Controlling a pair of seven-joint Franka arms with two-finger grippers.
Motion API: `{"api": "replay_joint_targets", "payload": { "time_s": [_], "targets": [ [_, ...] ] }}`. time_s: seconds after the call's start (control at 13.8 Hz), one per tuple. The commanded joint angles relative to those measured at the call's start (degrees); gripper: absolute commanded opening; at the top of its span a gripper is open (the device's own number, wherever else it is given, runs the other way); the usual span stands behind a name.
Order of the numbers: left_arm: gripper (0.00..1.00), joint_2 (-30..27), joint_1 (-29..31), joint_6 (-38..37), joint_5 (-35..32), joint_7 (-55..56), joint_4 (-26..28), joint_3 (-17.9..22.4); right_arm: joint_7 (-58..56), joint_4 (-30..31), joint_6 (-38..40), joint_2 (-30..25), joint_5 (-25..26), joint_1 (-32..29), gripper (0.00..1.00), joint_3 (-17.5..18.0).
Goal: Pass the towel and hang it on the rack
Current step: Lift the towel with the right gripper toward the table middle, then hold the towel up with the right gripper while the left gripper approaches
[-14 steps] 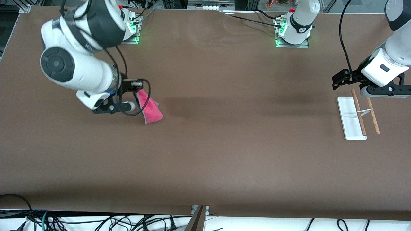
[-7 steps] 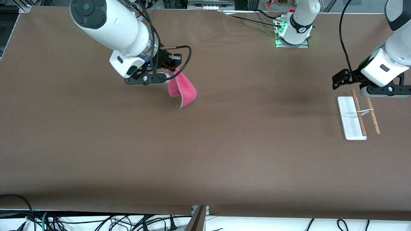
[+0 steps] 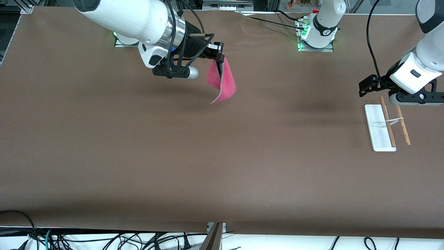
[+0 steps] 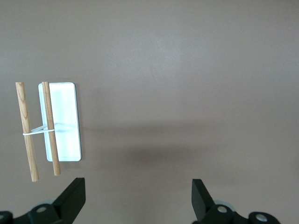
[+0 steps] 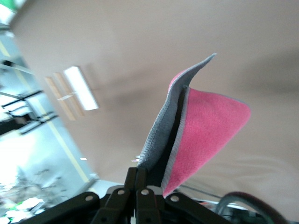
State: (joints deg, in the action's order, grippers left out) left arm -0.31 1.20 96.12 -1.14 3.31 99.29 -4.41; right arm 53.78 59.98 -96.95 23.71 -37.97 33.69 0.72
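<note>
While folded, the fuzzy pink-and-grey towel (image 3: 222,81) hangs from shut fingers (image 5: 135,184).

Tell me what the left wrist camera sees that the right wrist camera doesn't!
Only the left wrist view shows the left tool, open and empty, waiting above the table beside the rack. Only the right wrist view shows the towel, pink and grey, pinched in the shut right tool up in the air. Both show the rack with its white base and two wooden rods, and the brown table.
</note>
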Motion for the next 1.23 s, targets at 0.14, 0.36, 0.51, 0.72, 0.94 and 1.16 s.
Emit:
{"api": "replay_joint_targets", "payload": {
  "time_s": [0.14,0.36,0.51,0.72,0.94,1.16],
  "targets": [
    [1.00,0.0,-0.1,-0.8,1.0,0.3,-0.5,0.1,8.5,-1.9,-11.2,0.7,-6.9,2.7,0.00,0.5],
    [1.00,1.4,-1.1,-2.5,1.1,-0.1,-0.4,-0.1,11.5,-1.9,-18.7,1.5,-8.4,4.9,0.00,0.6],
    [1.00,1.9,-3.3,-4.0,2.3,-0.1,-0.5,-0.2,12.0,-1.8,-21.2,2.0,-8.8,5.6,0.00,0.6],
    [1.00,2.0,-2.6,-4.5,13.7,-4.7,-1.6,-0.2,12.0,-1.8,-21.9,2.3,-9.1,5.6,0.00,0.7],
    [1.00,1.8,-2.6,-4.8,18.3,-10.7,-1.6,-0.3,12.0,-1.8,-21.8,2.3,-9.2,5.8,0.00,0.6],
    [1.00,2.3,-3.1,-8.4,29.6,-21.0,-0.1,-0.2,11.9,-1.7,-21.9,2.3,-9.4,5.6,0.00,0.6]
  ]
}}
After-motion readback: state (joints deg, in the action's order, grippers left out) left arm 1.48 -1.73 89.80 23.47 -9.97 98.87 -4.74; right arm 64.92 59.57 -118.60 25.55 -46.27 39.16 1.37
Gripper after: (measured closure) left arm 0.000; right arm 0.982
